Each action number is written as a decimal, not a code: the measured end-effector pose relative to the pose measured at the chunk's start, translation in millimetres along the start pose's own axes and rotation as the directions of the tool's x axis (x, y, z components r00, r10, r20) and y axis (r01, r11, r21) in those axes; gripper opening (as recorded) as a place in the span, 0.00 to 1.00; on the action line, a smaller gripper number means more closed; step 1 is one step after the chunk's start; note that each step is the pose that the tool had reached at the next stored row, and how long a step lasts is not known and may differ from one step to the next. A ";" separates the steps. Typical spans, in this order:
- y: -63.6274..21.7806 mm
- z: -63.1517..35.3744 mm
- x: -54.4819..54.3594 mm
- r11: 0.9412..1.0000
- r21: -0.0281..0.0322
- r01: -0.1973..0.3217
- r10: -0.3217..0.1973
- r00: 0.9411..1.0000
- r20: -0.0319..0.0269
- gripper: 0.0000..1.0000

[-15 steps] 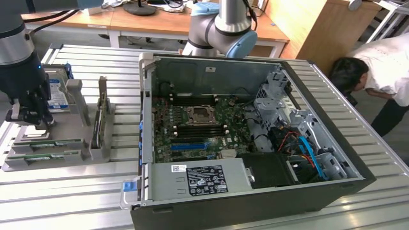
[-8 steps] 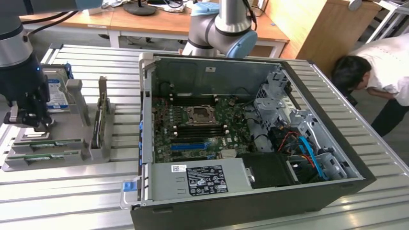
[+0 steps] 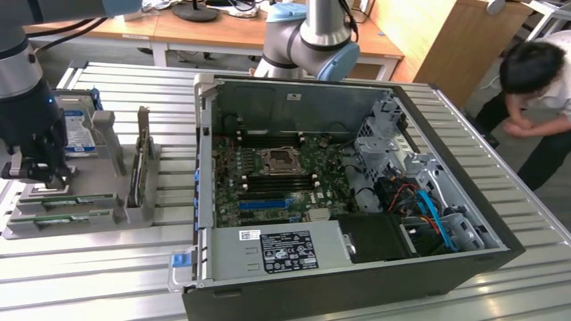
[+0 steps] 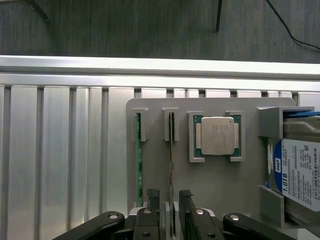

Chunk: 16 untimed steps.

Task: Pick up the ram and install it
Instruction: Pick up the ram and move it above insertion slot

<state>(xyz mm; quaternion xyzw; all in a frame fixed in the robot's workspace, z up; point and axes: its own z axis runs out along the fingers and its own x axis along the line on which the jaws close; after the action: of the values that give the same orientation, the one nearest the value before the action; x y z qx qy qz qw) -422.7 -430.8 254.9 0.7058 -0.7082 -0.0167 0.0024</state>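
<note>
Slightly open and grasping nothing, the gripper (image 4: pixel 169 196) is hovering above one end of the ram (image 4: pixel 171 160), which is standing on edge in the grey holder (image 4: pixel 215 180) at the exterior view's lower left, just beside a second green stick (image 4: pixel 138 165), so any sideways drift would risk clipping that neighbour or pinching askew.

The arm (image 3: pixel 308 27) is a smooth silver-grey tube with rounded joint housings capped in pale blue. Its wrist section (image 3: pixel 23 80) is a darker grey cylinder that ends in black hardware. The jaws are matte black, with black link bars (image 4: pixel 95 225) pinned by round silver screws (image 4: pixel 200 212). They end in two narrow, square-tipped fingers (image 4: pixel 152 196).
</note>
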 end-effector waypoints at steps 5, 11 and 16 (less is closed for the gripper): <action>0.1 -0.2 6.8 1.000 0.000 0.000 0.000 1.000 0.000 0.30; 0.5 -0.3 14.6 1.000 0.000 0.000 0.000 1.000 0.000 0.30; 0.7 -0.4 22.7 1.000 0.000 0.000 0.000 1.000 0.000 0.30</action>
<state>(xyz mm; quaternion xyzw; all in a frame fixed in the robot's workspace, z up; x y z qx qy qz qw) -423.4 -453.5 254.8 0.7058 -0.7082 -0.0168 0.0023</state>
